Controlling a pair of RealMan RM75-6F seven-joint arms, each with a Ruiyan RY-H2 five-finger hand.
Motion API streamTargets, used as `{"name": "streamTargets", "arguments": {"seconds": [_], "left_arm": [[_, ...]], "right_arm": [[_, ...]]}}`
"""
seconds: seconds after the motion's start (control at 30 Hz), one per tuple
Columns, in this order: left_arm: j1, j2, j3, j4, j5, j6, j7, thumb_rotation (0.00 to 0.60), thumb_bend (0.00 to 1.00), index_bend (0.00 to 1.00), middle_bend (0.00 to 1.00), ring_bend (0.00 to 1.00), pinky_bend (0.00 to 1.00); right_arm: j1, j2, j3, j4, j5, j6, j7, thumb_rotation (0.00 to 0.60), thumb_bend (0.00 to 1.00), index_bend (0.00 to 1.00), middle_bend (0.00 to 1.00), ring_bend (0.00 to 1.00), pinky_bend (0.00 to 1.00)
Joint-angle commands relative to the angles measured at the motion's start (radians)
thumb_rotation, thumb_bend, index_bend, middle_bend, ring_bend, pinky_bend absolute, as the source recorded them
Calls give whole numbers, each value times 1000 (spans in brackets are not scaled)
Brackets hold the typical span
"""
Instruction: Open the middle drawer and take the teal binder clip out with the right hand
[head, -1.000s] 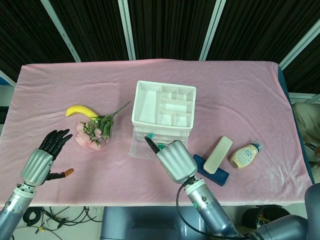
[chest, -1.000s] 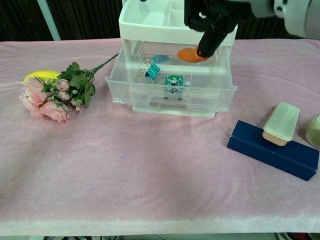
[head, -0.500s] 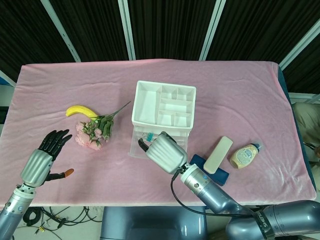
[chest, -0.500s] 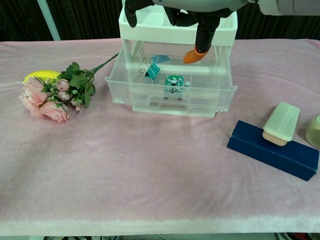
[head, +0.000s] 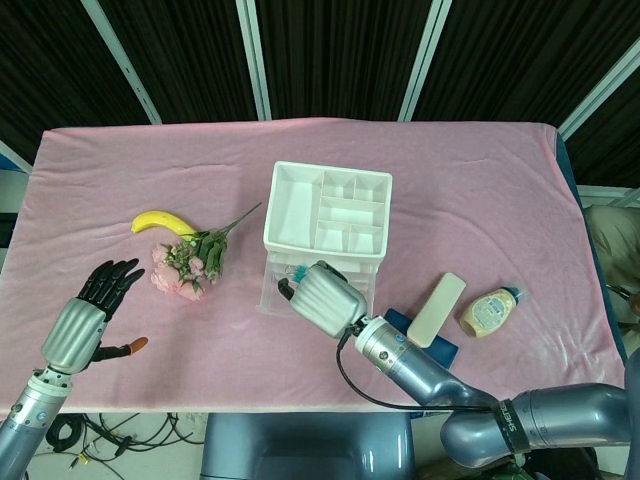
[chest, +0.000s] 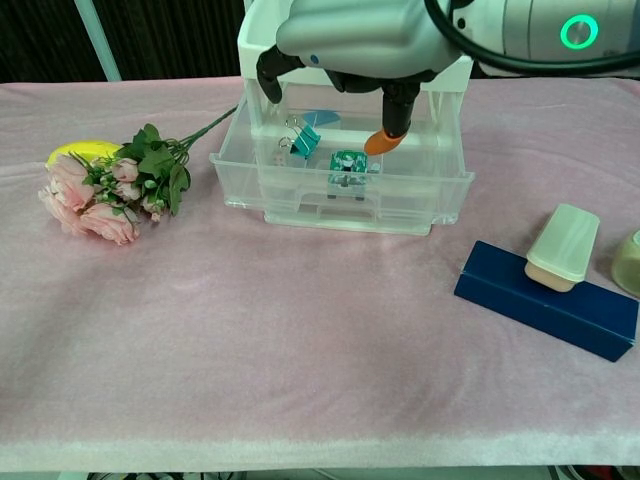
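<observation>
Over the pulled-out middle drawer (chest: 340, 190) the right hand (chest: 345, 40) hovers, fingers (chest: 390, 120) spread apart and pointing down, holding nothing. Inside the drawer, the teal binder clip (chest: 303, 138) lies at the left, just below the dark fingertip, not touched. A green circuit board (chest: 347, 165) sits beside it. At the counter's (head: 500, 200) near left corner, the left hand (head: 95, 310) is raised with fingers splayed and empty. Flowers (chest: 110, 190) and a banana (head: 162, 222) lie left of the drawer unit (head: 327, 215).

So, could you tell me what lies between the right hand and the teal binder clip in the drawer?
Nothing. In the chest view the right hand hangs over the open drawer, and only bare air separates it from the teal binder clip below.
</observation>
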Motion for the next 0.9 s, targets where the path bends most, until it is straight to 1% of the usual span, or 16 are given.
{"name": "streamTargets", "arguments": {"seconds": [0.03, 0.27, 0.37, 0.63, 0.9], "left_arm": [[0, 1, 0, -2, -2, -2, -2, 600, 0, 0, 0, 0, 0], [-2, 1, -2, -2, -7, -9, -9, 600, 0, 0, 0, 0, 0], [-3, 1, -3, -3, -8, -9, -9, 600, 0, 0, 0, 0, 0], [-2, 2, -6, -5, -15, -11, -17, 600, 0, 0, 0, 0, 0], [-3, 3, -8, -7, -18, -14, -24, 600, 0, 0, 0, 0, 0]], "right_arm": [[11, -8, -13, 14, 10, -1, 5, 600, 63, 284, 972, 960, 790], [38, -3, -51, 28, 9, -19, -1, 600, 63, 287, 971, 959, 788], [51, -4, -56, 35, 10, -28, -2, 600, 64, 290, 972, 959, 788], [123, 20, -91, 39, 53, -65, -74, 600, 63, 305, 971, 958, 787], [171, 45, -128, 33, 93, -64, -118, 600, 64, 325, 972, 958, 786]]}}
